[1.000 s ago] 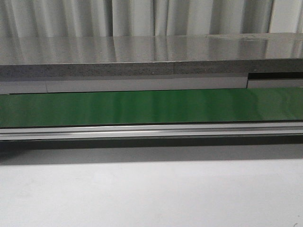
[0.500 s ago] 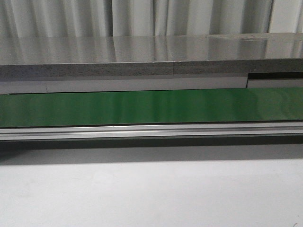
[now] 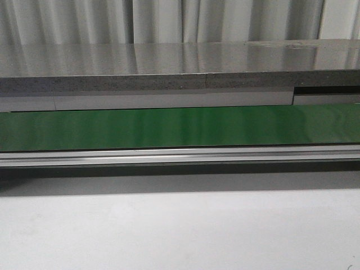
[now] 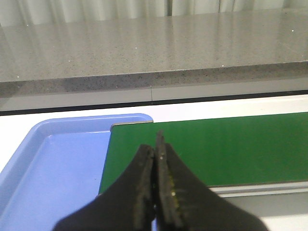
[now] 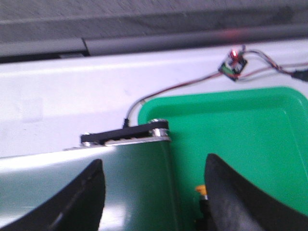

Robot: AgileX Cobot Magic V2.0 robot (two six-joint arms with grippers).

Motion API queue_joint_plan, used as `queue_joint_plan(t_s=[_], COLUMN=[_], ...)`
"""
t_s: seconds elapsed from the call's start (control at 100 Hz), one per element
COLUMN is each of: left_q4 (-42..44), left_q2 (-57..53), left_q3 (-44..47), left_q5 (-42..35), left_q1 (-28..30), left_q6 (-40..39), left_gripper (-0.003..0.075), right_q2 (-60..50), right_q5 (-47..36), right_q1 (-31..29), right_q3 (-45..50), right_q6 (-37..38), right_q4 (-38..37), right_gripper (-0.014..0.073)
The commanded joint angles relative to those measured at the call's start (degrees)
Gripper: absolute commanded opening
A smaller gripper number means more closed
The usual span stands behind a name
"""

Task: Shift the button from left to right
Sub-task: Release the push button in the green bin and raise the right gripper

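Observation:
In the right wrist view a small yellow-topped black part of the button (image 5: 200, 191) shows in the green tray (image 5: 240, 130), close beside the belt's end and mostly hidden by one finger. My right gripper (image 5: 155, 162) is open and empty, its jaws spread over the belt's end (image 5: 134, 163) and the tray's edge. My left gripper (image 4: 155, 144) is shut on nothing and hangs over the meeting of the blue tray (image 4: 53, 163) and the green belt (image 4: 216, 149). Neither gripper nor the button shows in the front view.
The green conveyor belt (image 3: 180, 126) runs across the front view behind an aluminium rail (image 3: 180, 156), with a grey stone ledge (image 3: 169, 62) beyond it. A small circuit board with a red light and wires (image 5: 233, 65) lies behind the green tray.

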Motion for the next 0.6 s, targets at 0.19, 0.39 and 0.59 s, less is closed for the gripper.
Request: queue_joint_plan(t_s=[0.19,0.39,0.59], left_q4=[-0.6,-0.6,-0.6], left_q2=[0.4,0.4,0.4], left_q3=[-1.6,-1.6,-1.6], left_q5=[-4.6,-4.6,-4.6], left_q1=[-0.4,-0.4,-0.4], left_q6=[-0.3,-0.3,-0.3], left_gripper=[-0.0021,-0.0021,-0.0021], right_q2=[-16.2,-28.7,-42.3], right_q5=[-11.3,-20.0,-25.0], right_q1=[9.6,13.8,14.5], right_q3=[7.9,20.2,33.8], right_q6=[-0.6,-0.6,-0.6], right_q4=[1.3,1.5,1.6], right_gripper=[0.0456,0.0456,0.0456])
